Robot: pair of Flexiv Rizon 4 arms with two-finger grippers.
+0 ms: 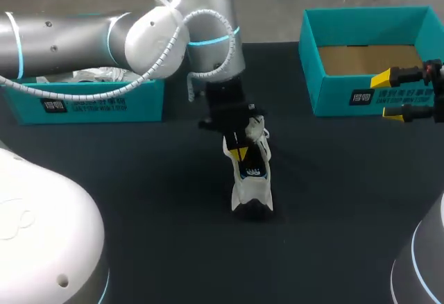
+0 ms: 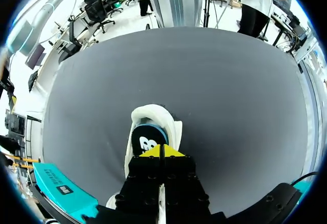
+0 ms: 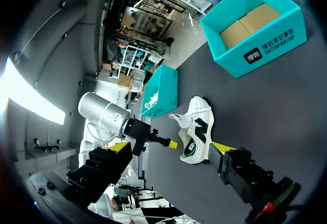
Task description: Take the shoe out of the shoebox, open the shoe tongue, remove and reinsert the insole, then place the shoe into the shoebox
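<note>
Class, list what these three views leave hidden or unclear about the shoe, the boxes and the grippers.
- Inside of the shoe: in the head and left wrist views, the left gripper covers the opening; whether it pinches anything is hidden.
- Contents of the left box: head view, mostly behind the left arm.
- The right gripper: head view, its body cut off by the edge.

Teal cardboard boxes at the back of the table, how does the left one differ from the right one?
Contents: the left teal cardboard box holds crumpled white paper, while the right teal cardboard box shows only a bare brown floor. Visibility: the left box is partly hidden behind the grey left arm; the right box is open to view. Both are teal with black print on the front wall.
</note>
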